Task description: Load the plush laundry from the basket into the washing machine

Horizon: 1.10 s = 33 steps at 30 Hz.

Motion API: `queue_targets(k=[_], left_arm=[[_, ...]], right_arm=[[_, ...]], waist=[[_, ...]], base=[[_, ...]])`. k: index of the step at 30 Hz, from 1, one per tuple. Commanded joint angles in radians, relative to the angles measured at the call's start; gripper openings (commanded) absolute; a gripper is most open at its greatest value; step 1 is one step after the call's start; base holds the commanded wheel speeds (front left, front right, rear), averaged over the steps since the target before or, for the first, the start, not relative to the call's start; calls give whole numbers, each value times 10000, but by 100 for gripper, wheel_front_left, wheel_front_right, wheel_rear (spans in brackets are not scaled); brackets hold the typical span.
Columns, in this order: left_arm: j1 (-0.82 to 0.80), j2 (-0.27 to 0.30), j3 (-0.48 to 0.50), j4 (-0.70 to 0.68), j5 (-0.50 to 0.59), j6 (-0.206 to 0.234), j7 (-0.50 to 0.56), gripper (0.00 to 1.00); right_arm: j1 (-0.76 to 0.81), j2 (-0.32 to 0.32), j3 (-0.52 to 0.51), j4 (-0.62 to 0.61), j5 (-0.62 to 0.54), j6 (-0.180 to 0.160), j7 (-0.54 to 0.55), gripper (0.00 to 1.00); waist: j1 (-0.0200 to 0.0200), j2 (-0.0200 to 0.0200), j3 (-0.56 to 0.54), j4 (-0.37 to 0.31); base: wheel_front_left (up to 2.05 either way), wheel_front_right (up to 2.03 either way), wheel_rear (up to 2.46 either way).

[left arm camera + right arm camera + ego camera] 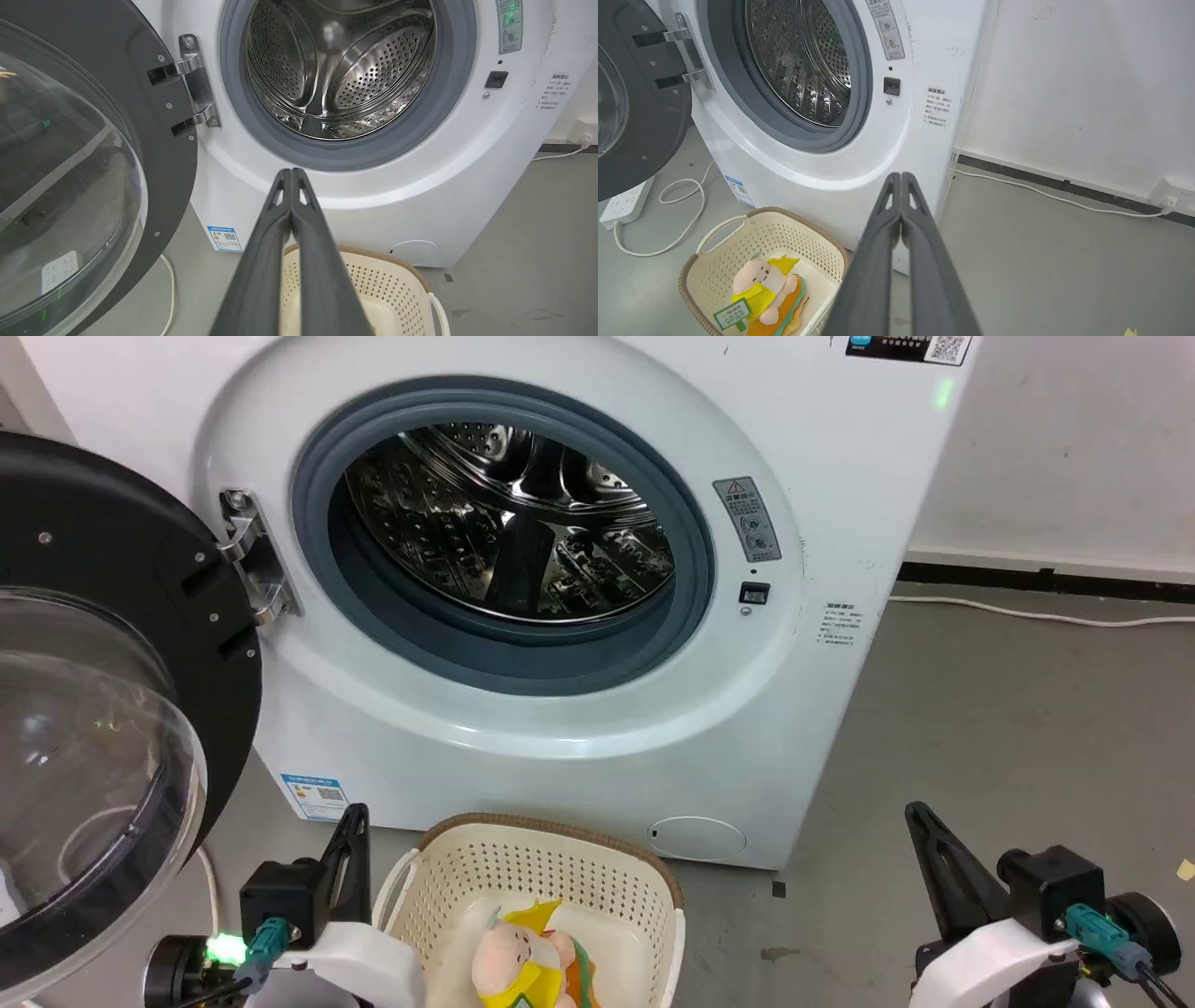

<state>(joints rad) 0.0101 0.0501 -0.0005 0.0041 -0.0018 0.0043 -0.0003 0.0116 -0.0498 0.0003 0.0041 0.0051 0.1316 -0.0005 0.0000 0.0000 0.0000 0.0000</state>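
Observation:
The plush laundry (523,957) (763,291), pale pink head and yellow clothing with a green-white tag, lies in the cream basket (523,868) (724,238) (397,284) on the floor before the washing machine (579,747) (373,186) (822,163). Its door (103,709) (74,163) stands swung open to the left, baring the steel drum (509,518). My left gripper (355,819) (291,171) is shut and empty, just left of the basket. My right gripper (915,812) (900,175) is shut and empty, well right of the basket.
A white power strip (623,205) and looped cable (668,219) lie on the floor under the open door. Another white cable (1027,613) runs along the wall's dark skirting at right. Bare grey floor (980,737) spreads right of the washer.

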Motion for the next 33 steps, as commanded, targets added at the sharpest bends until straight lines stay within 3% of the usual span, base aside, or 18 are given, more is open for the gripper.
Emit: queue_targets(k=[1,33], left_arm=[[-101,1,5,-41,18,-43,3,0],[-101,1,5,-41,18,-43,3,0]], right_arm=[[-116,-4,-3,-41,-51,-9,5,0],[-116,-4,-3,-41,-51,-9,5,0]], waist=[[0,0,0,0],[0,0,0,0]], base=[[0,0,0],[0,0,0]])
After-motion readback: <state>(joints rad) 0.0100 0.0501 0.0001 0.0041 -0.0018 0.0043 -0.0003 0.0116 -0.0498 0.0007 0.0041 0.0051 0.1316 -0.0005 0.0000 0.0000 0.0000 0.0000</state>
